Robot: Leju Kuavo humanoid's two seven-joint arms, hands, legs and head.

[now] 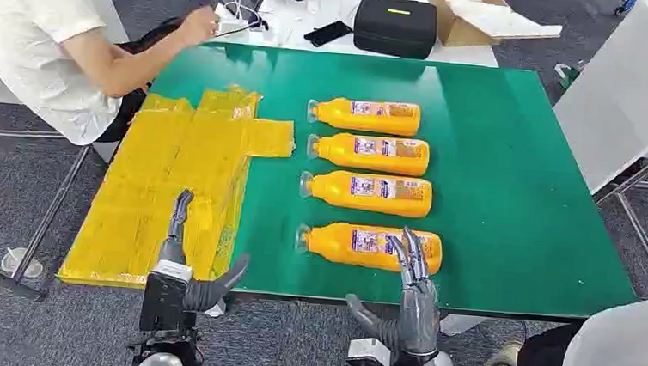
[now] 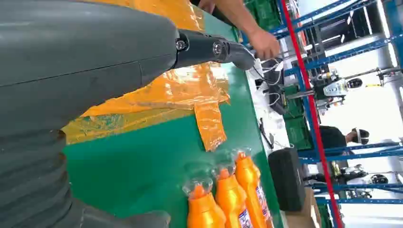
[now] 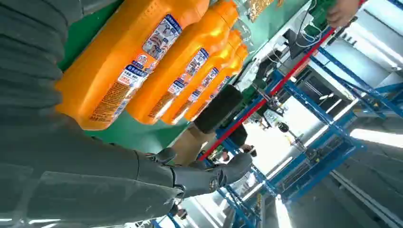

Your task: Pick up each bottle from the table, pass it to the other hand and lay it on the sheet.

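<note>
Both hands sit at the near edge of the green tabletop (image 1: 494, 160), and neither holds anything. Robot's right hand (image 1: 415, 284) reaches up from below with its fingers spread and extended over the base end of the nearest bottle (image 1: 370, 246); whether the fingertips actually touch the bottle cannot be told from the head view, and the right wrist view shows the bottle's label end just ahead of the hand with the thumb apart from it. Robot's left hand (image 1: 187, 264) is released too, its dark fingers pointing forward over the near part of the yellow sheet (image 1: 174, 181) and its thumb stuck out toward the right.

Four orange bottles lie on their sides in a column on the tabletop, clear caps pointing toward the sheet: the nearest one by the right hand, then the second bottle (image 1: 370, 193), the third bottle (image 1: 369, 153) and the farthest bottle (image 1: 366, 115). They are parallel, close together, none on the sheet. The sheet is crinkled and covers the left part of the tabletop, hanging slightly past the near edge.

At the far left a person in a white shirt (image 1: 47, 34) reaches a hand toward cables on a white desk beyond, where a black case (image 1: 394, 24), a phone (image 1: 327, 33) and a cardboard box (image 1: 479, 17) lie.
</note>
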